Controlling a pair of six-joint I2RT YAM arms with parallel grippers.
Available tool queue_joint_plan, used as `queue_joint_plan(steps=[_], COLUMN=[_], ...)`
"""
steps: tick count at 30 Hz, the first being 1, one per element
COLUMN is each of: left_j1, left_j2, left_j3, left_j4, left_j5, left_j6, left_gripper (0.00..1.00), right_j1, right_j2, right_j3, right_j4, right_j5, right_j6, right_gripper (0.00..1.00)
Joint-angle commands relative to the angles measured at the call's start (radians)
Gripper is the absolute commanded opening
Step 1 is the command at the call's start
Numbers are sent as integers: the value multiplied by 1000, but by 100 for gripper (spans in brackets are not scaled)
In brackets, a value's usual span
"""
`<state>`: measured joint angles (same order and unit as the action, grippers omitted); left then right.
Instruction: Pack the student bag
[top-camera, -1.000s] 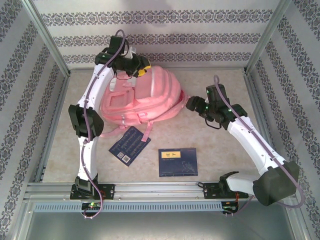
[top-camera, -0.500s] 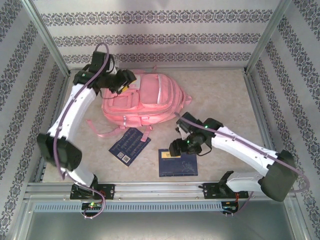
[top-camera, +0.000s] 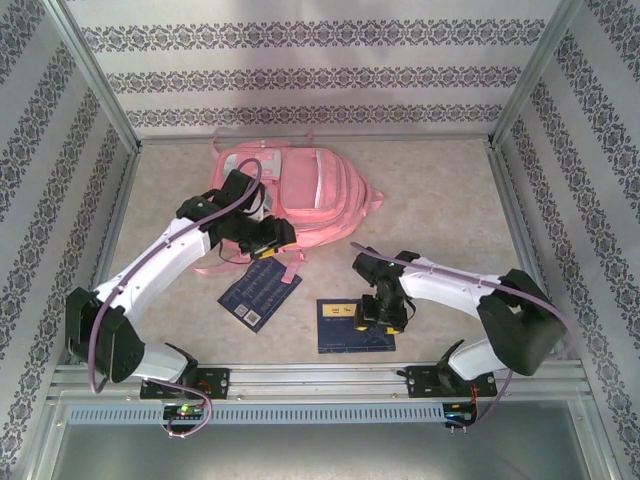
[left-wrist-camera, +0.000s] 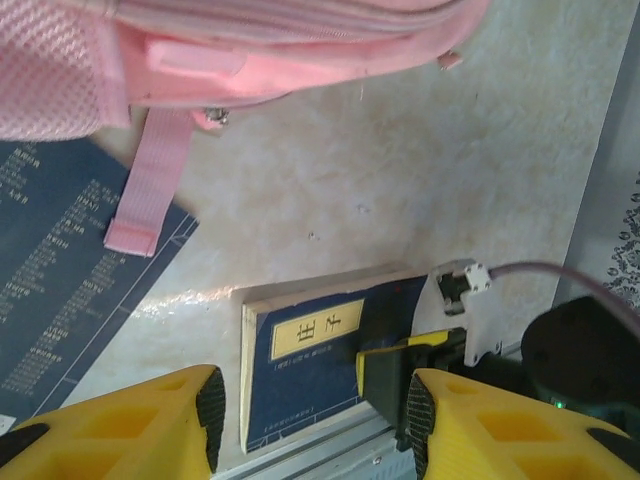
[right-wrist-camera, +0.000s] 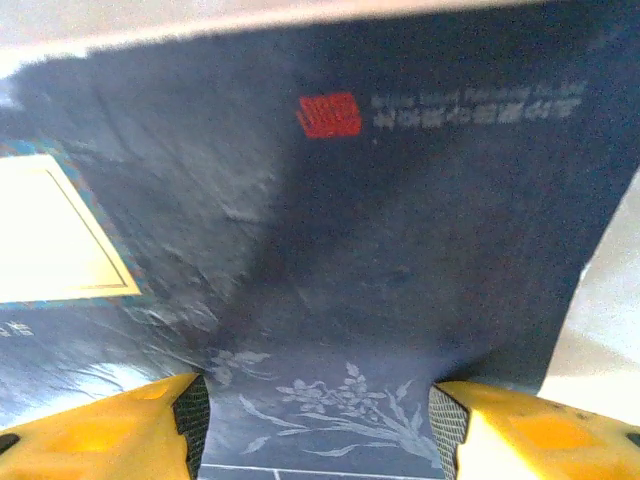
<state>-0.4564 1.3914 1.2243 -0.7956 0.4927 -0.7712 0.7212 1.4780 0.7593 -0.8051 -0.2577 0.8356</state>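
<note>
The student bag (top-camera: 305, 190) lies flat on the far part of the table (top-camera: 450, 190), a little to the left of the middle, with its front pockets facing up. It is soft pink fabric, so I judge that it is light and not fragile, but it will sag and fold when lifted. A pinch on a flat panel would probably raise only one layer. A better hold is a firm place: a stitched edge, the rim of a zip opening or a strap. I cannot tell whether the main opening is unzipped.

One strap (left-wrist-camera: 148, 175) runs from the near edge of the bag, and its end rests on the corner of the dark blue book on the left (top-camera: 259, 291). The left gripper (left-wrist-camera: 312, 420) hovers just beside this near edge. Its yellow fingers are apart and nothing is between them.

A second dark blue book with a pale label (top-camera: 355, 325) lies flat nearer the arms, apart from the bag. The right gripper (right-wrist-camera: 318, 430) is directly above its cover with its fingers spread and nothing clamped. Whether they touch the cover, I cannot tell. This book looks thin and stiff, so it probably must be taken by an edge.
</note>
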Motion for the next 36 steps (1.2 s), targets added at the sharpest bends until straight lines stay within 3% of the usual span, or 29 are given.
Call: queue_joint_plan(steps=[1, 7, 10, 14, 19, 24, 29, 36], left_j1=[-26, -53, -69, -112, -187, -225, -225, -235], left_j2=[-85, -163, -150, -62, 109, 286, 437, 562], left_j3=[-51, -202, -245, -245, -209, -115, -38, -15], left_j4=[15, 74, 111, 146, 263, 279, 323, 416], left_j5=[15, 24, 13, -2, 29, 24, 76, 144], left_j6=[25, -37, -49, -30, -41, 40, 67, 26], left_gripper=[52, 52, 53, 54, 55, 55, 53, 46], right_j1=[-15, -80, -85, -101, -184, -282, -347, -391], right_j2=[95, 190, 147, 55, -117, -266, -388, -426], right_j3=[55, 283, 372, 414, 270, 53, -127, -261], right_j4=[98, 44, 26, -5, 20, 54, 94, 102], right_j5=[97, 189, 227, 187, -15, -223, -338, -364], right_j6=[-11, -168, -205, -183, -89, -42, 37, 80], right_gripper=[62, 63, 65, 70, 70, 68, 66, 66])
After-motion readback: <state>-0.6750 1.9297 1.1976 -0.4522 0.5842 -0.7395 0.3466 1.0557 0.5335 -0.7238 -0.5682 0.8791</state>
